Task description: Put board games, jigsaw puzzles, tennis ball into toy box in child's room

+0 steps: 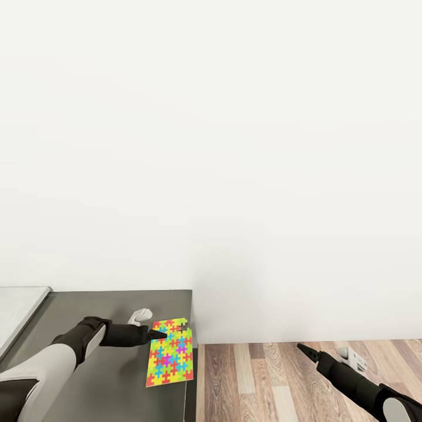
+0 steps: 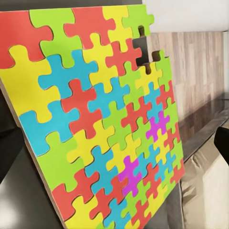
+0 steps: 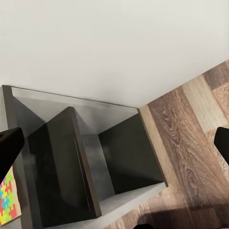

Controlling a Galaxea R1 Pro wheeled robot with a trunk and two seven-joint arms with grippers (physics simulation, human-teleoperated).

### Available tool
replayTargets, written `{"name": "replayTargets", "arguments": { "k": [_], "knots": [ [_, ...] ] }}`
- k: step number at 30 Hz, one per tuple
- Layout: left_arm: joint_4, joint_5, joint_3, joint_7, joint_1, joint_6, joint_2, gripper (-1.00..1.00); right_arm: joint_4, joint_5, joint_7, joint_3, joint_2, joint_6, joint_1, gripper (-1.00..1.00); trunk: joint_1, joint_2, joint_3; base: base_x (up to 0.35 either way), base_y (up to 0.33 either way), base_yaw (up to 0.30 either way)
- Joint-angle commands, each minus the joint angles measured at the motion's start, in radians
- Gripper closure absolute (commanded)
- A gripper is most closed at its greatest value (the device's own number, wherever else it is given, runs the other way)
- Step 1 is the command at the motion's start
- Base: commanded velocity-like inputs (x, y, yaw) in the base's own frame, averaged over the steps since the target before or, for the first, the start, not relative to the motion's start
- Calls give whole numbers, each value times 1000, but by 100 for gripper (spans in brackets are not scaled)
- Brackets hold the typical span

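Left gripper (image 1: 157, 334) open at the top edge of one jigsaw puzzle (image 1: 170, 352), its slab lying flat on the dark side unit (image 1: 105, 375), just beside that unit's outer edge – thin grip, likely to slip or swing loose over the wood floor (image 1: 275, 375). Right gripper (image 1: 305, 349) empty out over those planks, jaws open. Farther off, pale table corner (image 1: 17, 308) – toy box unseen
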Motion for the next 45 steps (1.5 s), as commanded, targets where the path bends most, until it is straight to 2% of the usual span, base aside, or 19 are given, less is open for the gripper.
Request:
{"name": "replayTargets", "arguments": {
  "k": [1,37,45],
  "knots": [
    [-1,-3,0,-5,-1,5,0,-100,-1,2,5,-2,0,6,-1,-100,1,-2,-2,0,0,0],
    [-4,2,-21,-39,15,-11,1,-100,-1,2,5,-3,-1,6,-1,-100,1,-2,-2,0,0,0],
    [-3,-1,-22,-95,15,-44,-1,-100,-1,2,5,-3,-1,6,-1,-100,1,-2,-2,0,0,0]
  ]
}}
